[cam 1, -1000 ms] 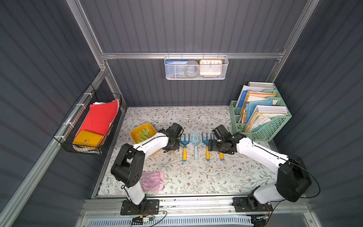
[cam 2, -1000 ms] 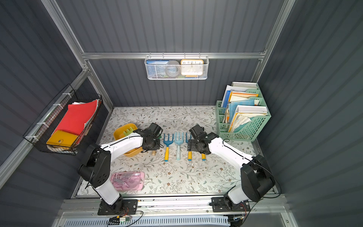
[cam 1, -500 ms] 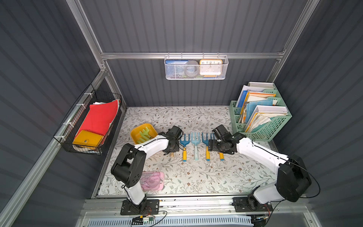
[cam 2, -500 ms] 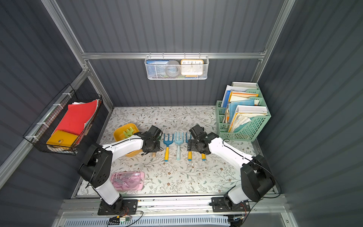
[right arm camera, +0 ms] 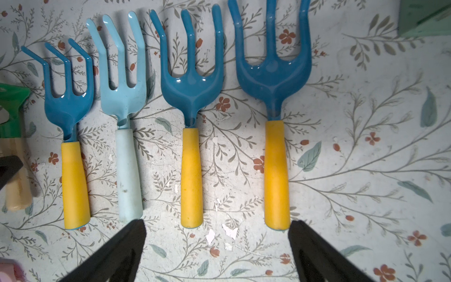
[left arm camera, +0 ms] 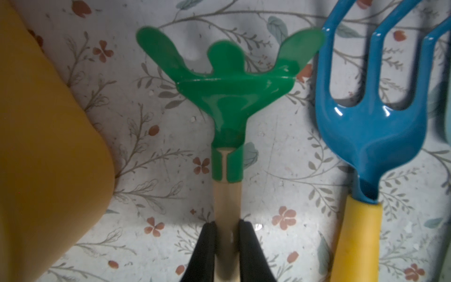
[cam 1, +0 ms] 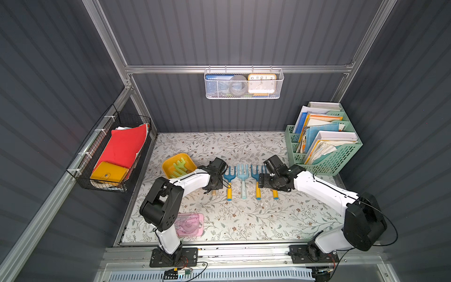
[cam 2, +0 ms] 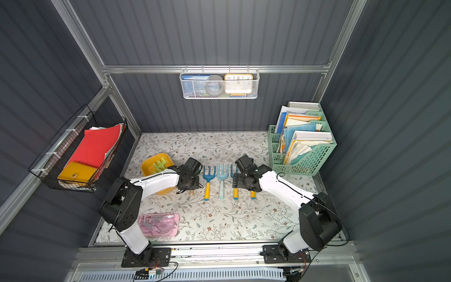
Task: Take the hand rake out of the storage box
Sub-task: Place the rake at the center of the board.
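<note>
Overhead, l. to r.: a black wire basket (cam 1: 102,184) is hung at the far left of the frame. The mustard-yellow storage box (cam 1: 168,168) is set on the floral mat (cam 1: 244,219) left of centre, w/ a pale green rake (cam 1: 180,166) lying inside it. Just right of the box, a green hand rake (left arm camera: 227,97) is seen outside the tub and over the mat. In the left wrist view its pale wooden handle is clamped tight by the left gripper (left arm camera: 227,228); whether the tool touches the mat cannot be told. At centre frame, four forks are laid side by side, tines toward the back wall: three dark blue forks (right arm camera: 192,90) w/ yellow handles and one pale blue fork (right arm camera: 122,97), second from left. In the right wrist view the right gripper (right arm camera: 217,223) is shown released, jaws spread wide near the handle ends. At right, a green file holder (cam 1: 329,161) packed w/ papers is stood against the wall.
</note>
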Controlling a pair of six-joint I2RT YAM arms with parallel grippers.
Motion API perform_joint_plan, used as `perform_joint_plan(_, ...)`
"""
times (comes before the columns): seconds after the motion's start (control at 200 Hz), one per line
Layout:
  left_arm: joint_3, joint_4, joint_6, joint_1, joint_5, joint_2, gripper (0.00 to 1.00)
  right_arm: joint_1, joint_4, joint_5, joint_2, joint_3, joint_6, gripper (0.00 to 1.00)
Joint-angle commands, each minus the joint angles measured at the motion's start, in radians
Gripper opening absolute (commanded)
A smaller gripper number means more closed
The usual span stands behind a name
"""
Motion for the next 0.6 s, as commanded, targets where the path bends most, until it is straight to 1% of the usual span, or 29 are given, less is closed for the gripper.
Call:
perform_joint_plan(0.0, -0.012, 0.014, -0.006, -0.002, 0.003, 0.015, 0.11, -0.003, -0.005, 0.002, -0.02, -0.016, 0.012, 0.96)
perform_joint_plan(0.415, -0.009, 0.008, 0.005, -0.002, 0.026, 0.039, 0.19, -0.003, -0.005, 0.011, -0.025, -0.024, 0.012, 0.96)
perform_joint_plan(0.595, 0.001, -0.013, 0.005, -0.002, 0.029, 0.031, 0.26, -0.003, -0.001, 0.007, -0.023, -0.026, 0.013, 0.96)
